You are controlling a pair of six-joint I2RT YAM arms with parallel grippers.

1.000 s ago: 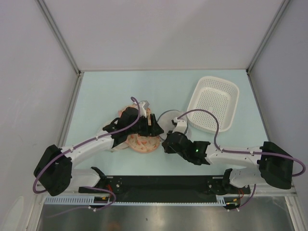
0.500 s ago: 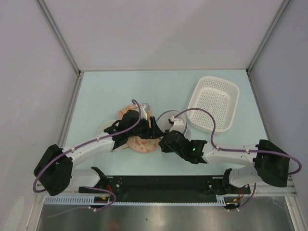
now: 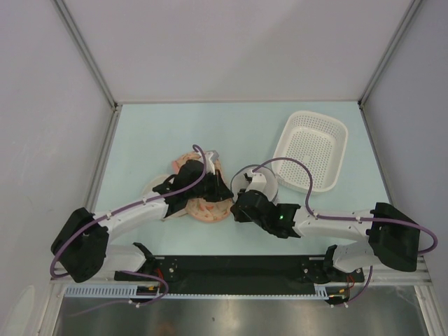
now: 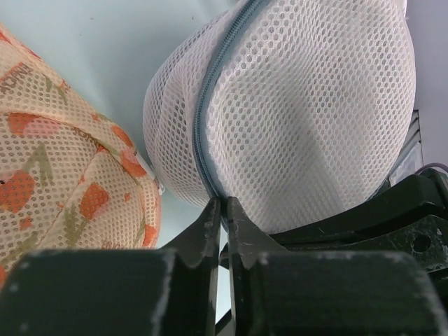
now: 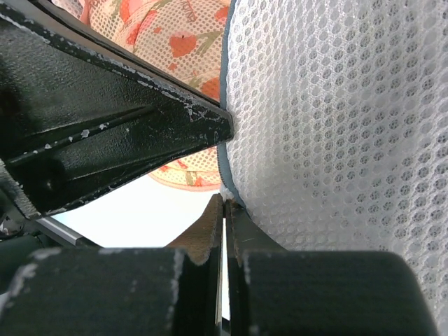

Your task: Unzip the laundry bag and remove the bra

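The laundry bag (image 4: 301, 119) is a white mesh drum with a dark zipper band (image 4: 203, 119), lying between both grippers (image 3: 241, 180). My left gripper (image 4: 222, 203) is shut with its tips pinching the zipper band at the bag's lower edge; from above it sits at the bag's left (image 3: 224, 191). My right gripper (image 5: 224, 199) is shut on a bit of the bag's seam (image 5: 336, 119), reaching in from the right (image 3: 236, 204). The bra is partly hidden under my left arm.
The peach floral padded bra (image 3: 203, 208) lies under the left arm, just left of the bag (image 4: 63, 175). A white perforated basket (image 3: 339, 157) stands at the back right. Grey walls enclose the table on three sides.
My left gripper's jaws have closed onto the zipper band. The right arm and the bag have shifted slightly left toward the left gripper.
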